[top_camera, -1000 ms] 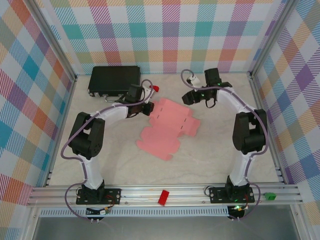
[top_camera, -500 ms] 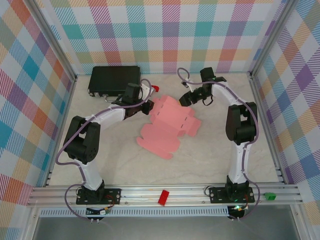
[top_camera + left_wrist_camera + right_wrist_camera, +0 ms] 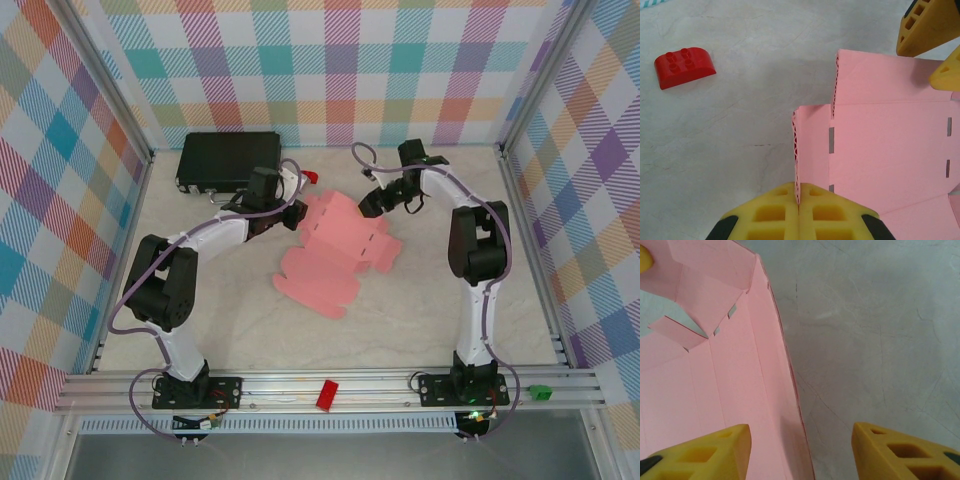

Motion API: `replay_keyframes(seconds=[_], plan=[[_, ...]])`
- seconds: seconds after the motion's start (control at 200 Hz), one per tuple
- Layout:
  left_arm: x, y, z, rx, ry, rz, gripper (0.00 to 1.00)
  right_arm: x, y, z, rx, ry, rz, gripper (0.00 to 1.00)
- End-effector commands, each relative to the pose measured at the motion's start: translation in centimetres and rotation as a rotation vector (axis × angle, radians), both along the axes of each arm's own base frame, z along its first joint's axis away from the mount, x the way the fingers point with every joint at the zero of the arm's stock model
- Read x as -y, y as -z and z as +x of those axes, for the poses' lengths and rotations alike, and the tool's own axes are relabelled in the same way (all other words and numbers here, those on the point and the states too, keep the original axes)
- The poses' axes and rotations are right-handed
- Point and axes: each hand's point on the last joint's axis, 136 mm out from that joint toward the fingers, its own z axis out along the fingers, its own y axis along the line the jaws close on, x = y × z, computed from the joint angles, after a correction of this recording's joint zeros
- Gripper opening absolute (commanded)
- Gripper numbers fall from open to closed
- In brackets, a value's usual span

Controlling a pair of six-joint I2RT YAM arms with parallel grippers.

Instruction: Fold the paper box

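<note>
Left gripper point(image 3: 798, 200) pinches the paper box point(image 3: 885, 150) by its near flap edge; right gripper point(image 3: 800, 445), jaws parted, straddles the adjacent raised wall. It should probably close squarely on that wall before either arm folds.

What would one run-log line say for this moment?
left gripper: shut on paper box edge | right gripper: open, straddling another edge
</note>
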Motion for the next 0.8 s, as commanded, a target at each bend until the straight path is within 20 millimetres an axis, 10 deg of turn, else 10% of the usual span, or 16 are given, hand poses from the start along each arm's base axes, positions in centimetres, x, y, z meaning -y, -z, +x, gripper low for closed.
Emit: replay_keyframes(seconds=[0.0,0.795], plan=[[0.8,-2.0,-0.4,0.064,0.047,-0.025,0.0,-0.6,-0.4,-0.1,0.011,-0.041,0.011,0.54],[0.9,-2.3,-0.5,0.058,0.047,-0.036,0.11,-0.5,-2.0,-0.8,0.248,-0.154,-0.008,0.07]])
